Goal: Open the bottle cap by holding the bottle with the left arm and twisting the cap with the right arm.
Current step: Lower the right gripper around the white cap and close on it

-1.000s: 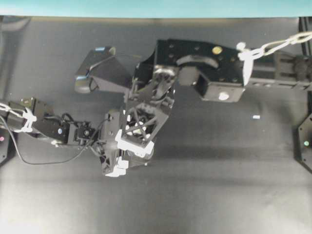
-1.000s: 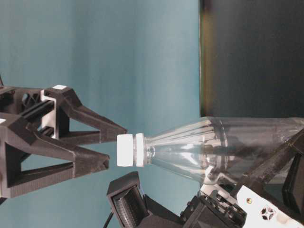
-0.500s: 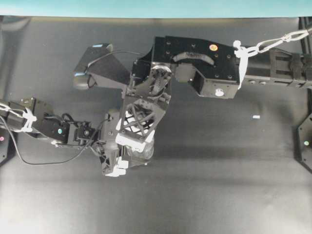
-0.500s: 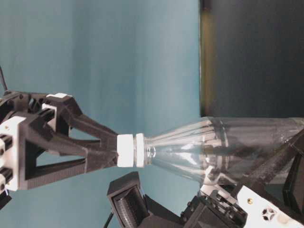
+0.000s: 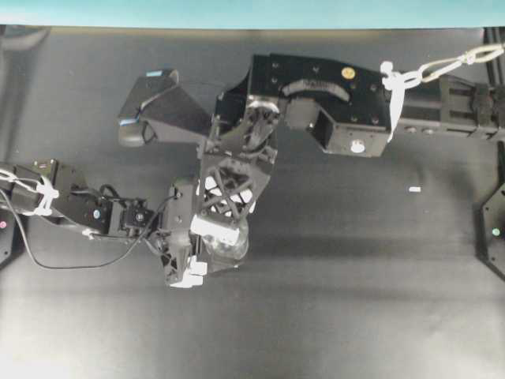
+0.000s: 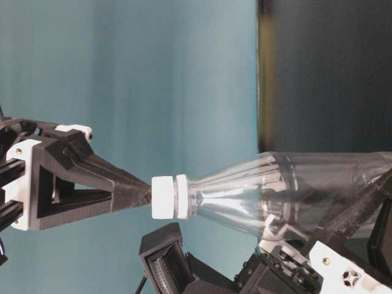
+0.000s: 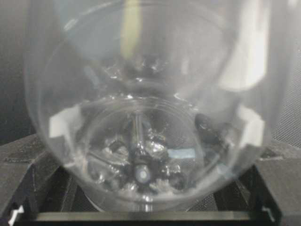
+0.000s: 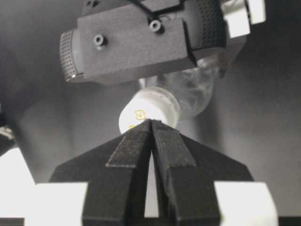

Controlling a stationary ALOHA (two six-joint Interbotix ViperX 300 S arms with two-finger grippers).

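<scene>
The clear bottle (image 6: 275,190) is held upright off the table, and its white cap (image 6: 162,196) points at the right arm. My left gripper (image 5: 185,264) is shut on the bottle's body; the bottle (image 7: 141,117) fills the left wrist view, with a white pad (image 7: 62,126) pressed on each side. My right gripper (image 6: 146,195) stands just above the cap with its jaws shut together. Its tips meet at the cap's top face, not around the cap. In the right wrist view the gripper (image 8: 152,123) partly covers the cap (image 8: 155,106). From overhead the right gripper (image 5: 215,230) hides the cap.
The black table mat (image 5: 355,300) lies under both arms. A small white scrap (image 5: 415,189) lies on it to the right. The left arm's black camera box (image 8: 131,42) sits just left of the bottle. The right arm's camera box (image 5: 150,103) juts out at the upper left.
The right gripper's fingers were spread apart short of the cap. They have come together and moved in, and the tips now meet on the cap's top. The left gripper and bottle have stayed put.
</scene>
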